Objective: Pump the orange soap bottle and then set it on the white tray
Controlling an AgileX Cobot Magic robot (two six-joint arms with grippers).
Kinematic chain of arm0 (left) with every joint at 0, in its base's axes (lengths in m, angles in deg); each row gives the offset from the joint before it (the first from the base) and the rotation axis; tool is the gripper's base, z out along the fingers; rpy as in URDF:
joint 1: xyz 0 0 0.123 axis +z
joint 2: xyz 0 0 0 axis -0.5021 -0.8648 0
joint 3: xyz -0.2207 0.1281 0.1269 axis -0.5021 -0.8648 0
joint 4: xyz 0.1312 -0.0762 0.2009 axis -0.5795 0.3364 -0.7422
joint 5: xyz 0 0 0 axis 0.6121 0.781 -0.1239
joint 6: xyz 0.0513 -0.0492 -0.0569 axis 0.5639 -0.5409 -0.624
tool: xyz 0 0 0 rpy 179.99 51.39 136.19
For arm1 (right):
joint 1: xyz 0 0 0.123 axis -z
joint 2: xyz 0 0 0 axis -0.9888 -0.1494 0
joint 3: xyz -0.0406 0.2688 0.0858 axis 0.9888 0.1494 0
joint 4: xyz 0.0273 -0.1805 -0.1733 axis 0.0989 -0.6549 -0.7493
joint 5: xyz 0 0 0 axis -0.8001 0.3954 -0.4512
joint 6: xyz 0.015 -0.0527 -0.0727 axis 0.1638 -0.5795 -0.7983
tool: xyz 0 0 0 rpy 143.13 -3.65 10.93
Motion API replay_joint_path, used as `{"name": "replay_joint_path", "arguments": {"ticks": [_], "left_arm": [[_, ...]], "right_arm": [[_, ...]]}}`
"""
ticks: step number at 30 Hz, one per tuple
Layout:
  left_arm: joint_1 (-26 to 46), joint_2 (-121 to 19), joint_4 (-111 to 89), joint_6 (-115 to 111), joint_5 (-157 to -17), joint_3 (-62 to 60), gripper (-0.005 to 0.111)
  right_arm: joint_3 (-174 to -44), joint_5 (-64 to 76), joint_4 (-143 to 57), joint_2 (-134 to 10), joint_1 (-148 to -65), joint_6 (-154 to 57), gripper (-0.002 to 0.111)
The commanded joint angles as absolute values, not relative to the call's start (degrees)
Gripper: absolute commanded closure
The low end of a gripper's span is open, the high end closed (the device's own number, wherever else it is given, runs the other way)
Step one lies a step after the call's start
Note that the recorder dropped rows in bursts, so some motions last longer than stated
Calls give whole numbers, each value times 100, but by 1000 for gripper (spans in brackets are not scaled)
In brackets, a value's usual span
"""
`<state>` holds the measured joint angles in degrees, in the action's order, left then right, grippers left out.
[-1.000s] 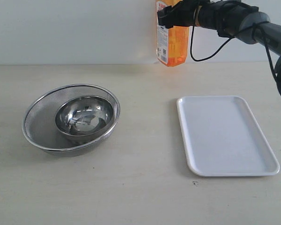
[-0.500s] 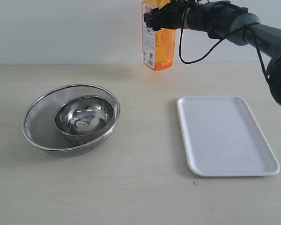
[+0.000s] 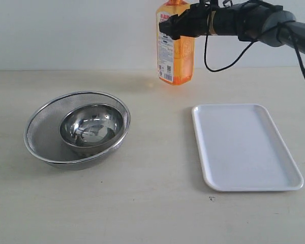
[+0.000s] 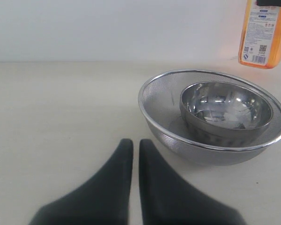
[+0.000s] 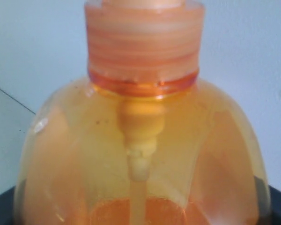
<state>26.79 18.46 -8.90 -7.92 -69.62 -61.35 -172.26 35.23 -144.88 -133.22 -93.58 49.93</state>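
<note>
The orange soap bottle (image 3: 176,53) hangs upright at the back of the table, left of the white tray (image 3: 246,147). I cannot tell if its base touches the table. My right gripper (image 3: 174,26) reaches in from the right and is shut on the bottle's upper body, below the orange collar (image 5: 143,42). Dark fingers (image 5: 278,206) show at both sides of the bottle in the right wrist view. The pump head is cut off by the frame's top. My left gripper (image 4: 136,146) is shut and empty, well above the table beside the strainer, with the bottle (image 4: 263,35) far behind it.
A round steel bowl (image 3: 91,124) sits inside a mesh strainer (image 3: 40,114) on the left of the table. The tray lies flat on the right with nothing on it. A white wall stands behind the table's far edge.
The right gripper carried the bottle left, then slightly back right, and lower. Its collar has now come into the exterior view. Bowl, strainer and tray have not moved.
</note>
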Motion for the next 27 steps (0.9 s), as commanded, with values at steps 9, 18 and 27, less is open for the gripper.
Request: {"name": "replay_joint_path", "arguments": {"ticks": [9, 18, 27], "left_arm": [[2701, 1866, -831, -822, -6982, -6159, 102], [2701, 1866, -831, -822, -6982, -6159, 102], [2701, 1866, -831, -822, -6982, -6159, 102]], "right_arm": [[-16507, 4540, -14289, -12557, -9223, 4785, 108], [-14994, 4643, -14289, -11548, -9223, 4228, 108], [-13756, 4706, -14289, -10717, -9281, 4159, 108]]}}
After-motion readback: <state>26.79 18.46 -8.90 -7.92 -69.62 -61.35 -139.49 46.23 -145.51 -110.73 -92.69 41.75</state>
